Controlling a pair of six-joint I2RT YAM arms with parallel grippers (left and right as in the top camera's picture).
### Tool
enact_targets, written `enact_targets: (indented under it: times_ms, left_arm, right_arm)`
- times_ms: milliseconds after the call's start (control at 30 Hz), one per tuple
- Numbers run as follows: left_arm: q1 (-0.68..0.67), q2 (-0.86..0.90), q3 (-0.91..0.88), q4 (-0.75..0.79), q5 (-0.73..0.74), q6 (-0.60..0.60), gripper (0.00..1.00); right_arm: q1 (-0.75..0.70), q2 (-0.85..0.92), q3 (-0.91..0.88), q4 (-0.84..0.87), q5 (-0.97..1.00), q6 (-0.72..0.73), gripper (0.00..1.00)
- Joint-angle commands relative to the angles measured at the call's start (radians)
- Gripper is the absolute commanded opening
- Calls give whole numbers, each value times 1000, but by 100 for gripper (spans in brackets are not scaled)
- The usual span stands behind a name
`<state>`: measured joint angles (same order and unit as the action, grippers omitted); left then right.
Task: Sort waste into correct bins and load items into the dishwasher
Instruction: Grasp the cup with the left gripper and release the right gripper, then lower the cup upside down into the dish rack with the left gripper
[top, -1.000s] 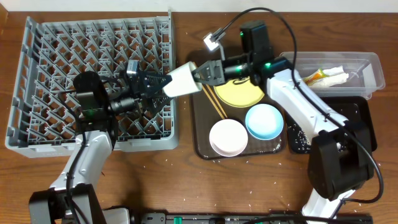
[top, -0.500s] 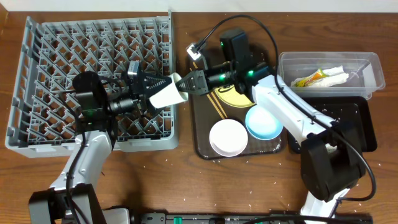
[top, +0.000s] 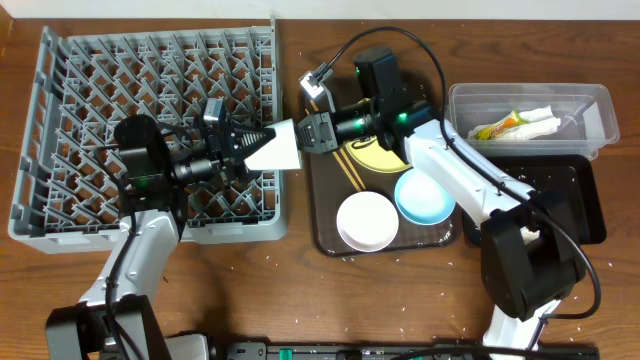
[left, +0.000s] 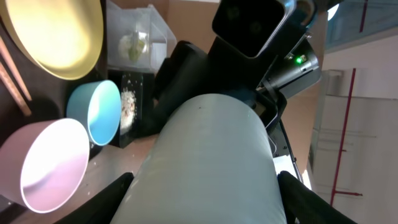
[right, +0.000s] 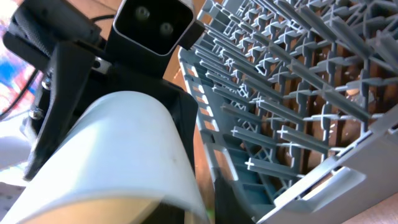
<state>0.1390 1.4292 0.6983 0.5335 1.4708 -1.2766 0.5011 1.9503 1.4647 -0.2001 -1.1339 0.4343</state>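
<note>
Small white cup (top: 277, 150) above the dish rack's (top: 60, 120) right rim
Left gripper (top: 252, 148) clasps it; right gripper (top: 307, 131) meets its far end, grip unclear.

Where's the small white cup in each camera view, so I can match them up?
Overhead: small white cup at centre, at the right edge of the grey dish rack.
Left wrist: cup fills the lower middle.
Right wrist: cup lower left.
Landmark: the rack shows overhead and in right wrist, not left wrist.

Bright even light, blurred wrist close-ups
</note>
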Motion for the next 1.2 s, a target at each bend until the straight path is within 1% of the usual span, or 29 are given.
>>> enact_targets:
  times_ms: [0, 33, 167, 367, 433, 533, 667, 800, 933, 1000, 1100, 1167]
  left_arm:
    - [-11, 2, 9, 3, 22, 0, 48]
    - [-11, 2, 9, 4, 22, 0, 45]
    - [-11, 2, 9, 4, 22, 11, 44]
    - [-5, 2, 9, 4, -13, 23, 37]
    - [-5, 2, 9, 4, -62, 52, 36]
    - [-4, 2, 9, 3, -158, 80, 35]
    - [11, 2, 12, -2, -285, 106, 33]
    - [29, 2, 23, -41, -386, 140, 33]
    - [33, 1, 49, -122, -463, 189, 33]
    - [33, 0, 77, -195, -492, 232, 33]
    - [33, -7, 142, -354, -526, 330, 33]
    - [32, -19, 200, -497, -560, 416, 33]
  right_arm:
    - [12, 16, -1, 3, 19, -13, 40]
    - [3, 16, -1, 3, 19, -13, 45]
    - [-43, 15, -1, -6, 18, -24, 55]
    - [-184, 10, -1, -47, -19, -68, 63]
    - [-212, 2, -1, -91, -15, -123, 68]
    - [-233, -18, 0, -190, 20, -214, 71]
    - [-231, -47, 0, -314, 138, -312, 74]
    - [-222, -80, 0, -386, 254, -361, 77]
    - [-218, -113, 0, -422, 366, -365, 80]
    - [-218, -127, 0, -432, 408, -366, 83]
    - [-219, -145, 0, -444, 420, -399, 90]
    - [-219, -148, 0, -444, 420, -399, 93]
